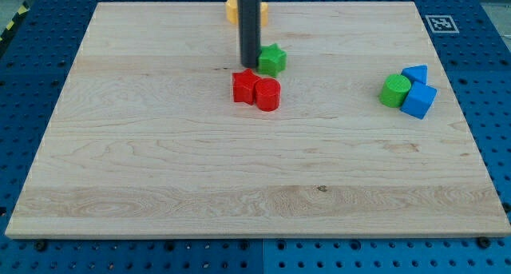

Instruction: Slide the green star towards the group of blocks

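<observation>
The green star (272, 59) lies on the wooden board near the view's top centre. My tip (250, 65) stands just to the star's left, touching or nearly touching it. Two red blocks sit close below: a red star-like block (245, 86) and a red cylinder (267, 94), touching each other. At the view's right is a group: a green cylinder (394, 91), a blue triangular block (415, 73) and a blue cube (419, 101), packed together.
An orange block (232, 9) sits at the board's top edge, partly hidden behind the rod. A fiducial marker (440, 23) is at the board's top right corner. The board lies on a blue perforated table (495, 106).
</observation>
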